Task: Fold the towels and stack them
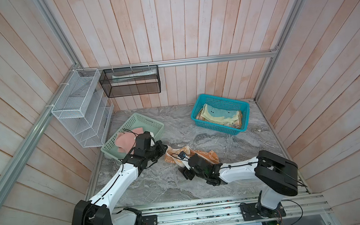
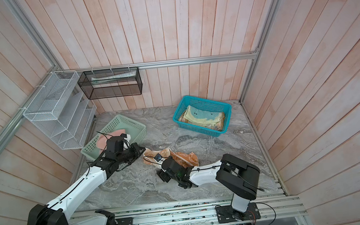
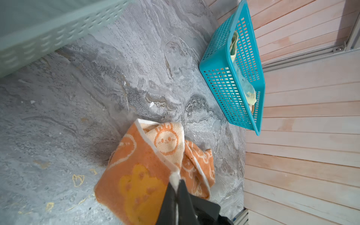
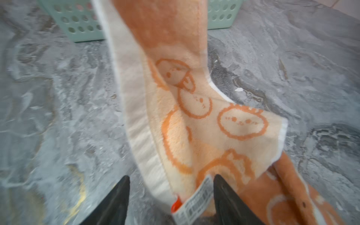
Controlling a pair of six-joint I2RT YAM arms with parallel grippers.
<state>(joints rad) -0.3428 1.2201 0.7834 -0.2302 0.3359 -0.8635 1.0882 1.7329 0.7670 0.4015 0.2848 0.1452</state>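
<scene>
Pinching the orange bunny towel by a corner, left gripper holds it up, likely for flattening.
Spread right gripper straddles its label.

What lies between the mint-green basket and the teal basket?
Nothing: in both top views the grey marble tabletop between the mint-green basket and the teal basket is bare. The orange bunny towel lies further forward, off that line.
</scene>
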